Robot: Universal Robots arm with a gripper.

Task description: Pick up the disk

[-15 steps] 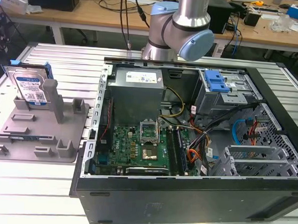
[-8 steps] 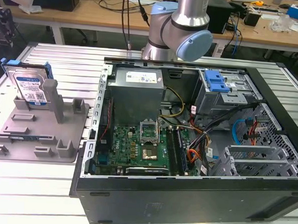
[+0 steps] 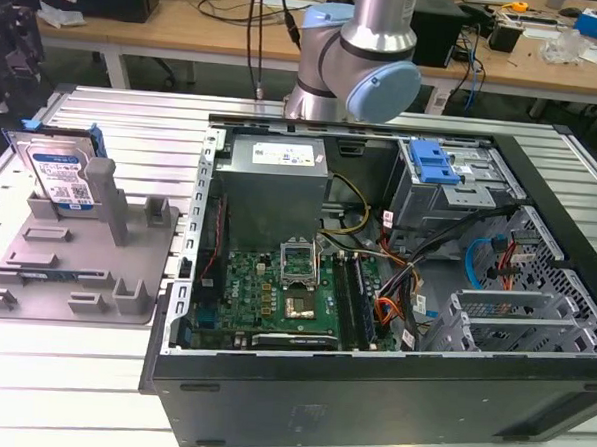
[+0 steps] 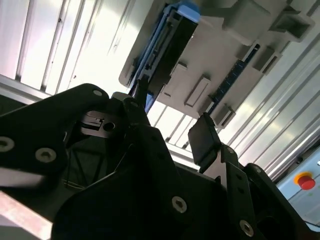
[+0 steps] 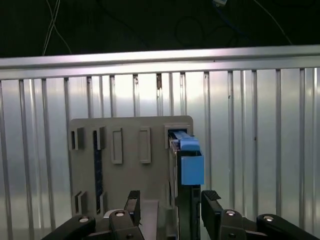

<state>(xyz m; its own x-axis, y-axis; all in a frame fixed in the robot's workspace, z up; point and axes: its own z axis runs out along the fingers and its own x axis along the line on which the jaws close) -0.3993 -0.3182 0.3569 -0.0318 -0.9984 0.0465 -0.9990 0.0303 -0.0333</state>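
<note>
The disk (image 3: 63,176) stands upright on its edge in a slot of the grey tray (image 3: 76,272), at the exterior view's left; it is silver with a white-and-blue label and blue side rails. Both wrist views show the disk (image 5: 186,165) edge-on, its blue rail on top. My gripper (image 5: 171,202) is open and hangs above the tray, apart from the disk (image 4: 167,47). One black finger (image 5: 132,204) lies to one side of the disk's line and the other finger (image 5: 210,200) to the other side. Nothing is held between the pads (image 4: 202,137).
An open computer case (image 3: 375,288) with motherboard, cables and a blue drive-bay latch (image 3: 432,162) takes up the exterior view's middle and right. The tray carries upright posts (image 3: 108,198) beside the disk. All rests on a ribbed metal table (image 5: 260,140). A red button (image 4: 306,181) sits off the table.
</note>
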